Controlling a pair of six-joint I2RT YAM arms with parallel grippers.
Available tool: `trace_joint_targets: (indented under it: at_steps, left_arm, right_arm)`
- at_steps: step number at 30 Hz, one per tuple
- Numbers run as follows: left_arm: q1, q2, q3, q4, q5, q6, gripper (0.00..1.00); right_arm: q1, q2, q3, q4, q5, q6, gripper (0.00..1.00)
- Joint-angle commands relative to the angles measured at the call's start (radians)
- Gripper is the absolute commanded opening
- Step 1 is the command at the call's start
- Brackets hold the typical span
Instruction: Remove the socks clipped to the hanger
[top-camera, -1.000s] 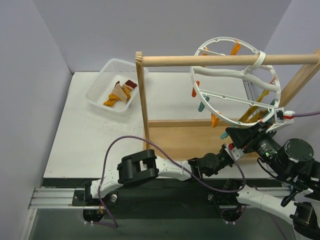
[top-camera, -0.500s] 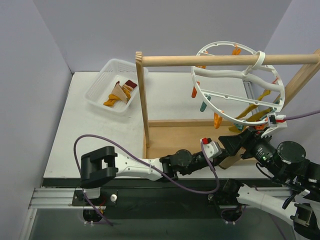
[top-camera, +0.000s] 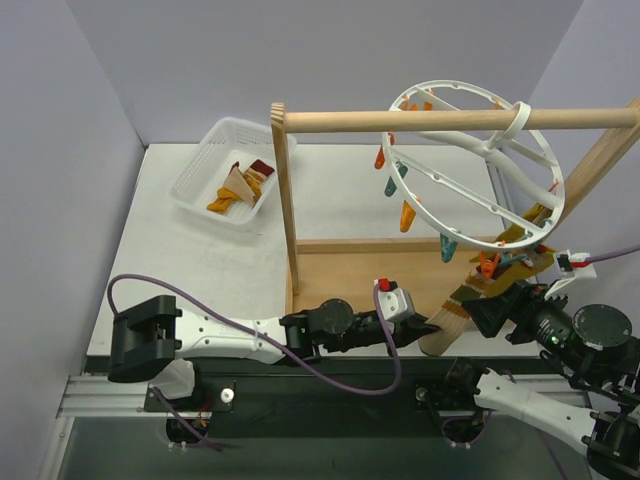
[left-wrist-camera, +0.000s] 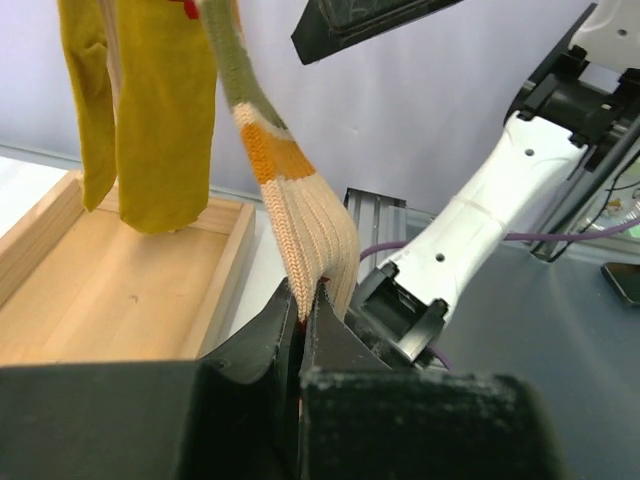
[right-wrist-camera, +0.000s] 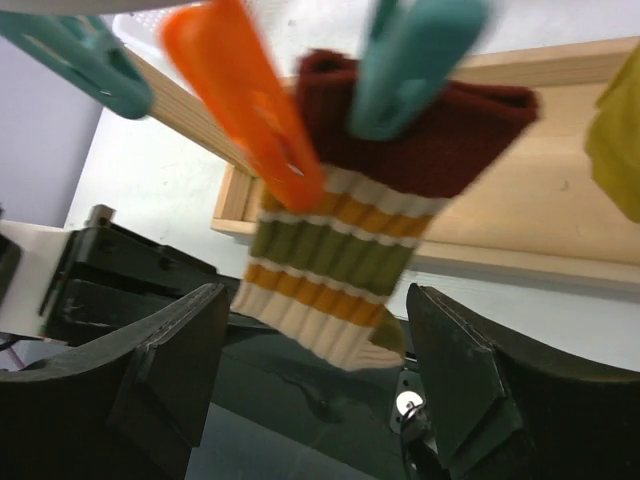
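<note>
Now the left gripper has its jaws pinched shut on the tan ribbed toe of the striped sock; the sock runs taut and slanted up from there to the hanger. The hanger hangs tilted by its hook from the wooden rod, its low side at the right, above the rack's wooden base. The sock's dark red cuff is pinned under an orange clip and a teal clip, side by side. The right gripper sits just under that cuff with its jaws spread wide, one on either side of the sock and touching neither face of it. A mustard sock hangs clipped just beside the striped one, dangling over the base. At the far left of the bench stands a white basket; a few socks lie loose inside it.
</note>
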Motion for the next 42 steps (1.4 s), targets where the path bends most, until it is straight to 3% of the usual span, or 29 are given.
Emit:
trace_joint_targets:
  at_steps: [1,11,17,23,27,34,42]
  left_arm:
    - [-0.004,-0.113,-0.033,-0.050,0.067,-0.023,0.00]
    - [-0.004,-0.248,-0.157,-0.087,0.098,-0.144,0.00]
    - [-0.006,-0.283,-0.180,-0.097,0.204,-0.196,0.00]
    - [-0.009,-0.251,-0.188,-0.036,0.202,-0.270,0.00]
    - [-0.007,-0.217,-0.154,0.001,0.328,-0.320,0.00]
    - [-0.007,-0.181,-0.177,0.263,0.543,-0.469,0.00]
    - [-0.007,-0.087,-0.173,0.530,0.630,-0.684,0.00]
  right_arm:
    - [0.009,-0.001,0.038,-0.086,0.085,0.013,0.72]
    - [0.006,0.028,0.104,-0.038,0.192,0.024,0.66]
    - [0.006,0.046,0.108,0.109,0.109,-0.061,0.62]
    - [0.007,0.075,0.115,0.181,0.082,-0.087,0.61]
    - [0.007,0.083,0.118,0.203,0.054,-0.122,0.61]
    - [0.009,0.078,0.086,0.279,-0.001,-0.173,0.63]
    - [0.009,0.069,0.037,0.377,-0.029,-0.176,0.63]
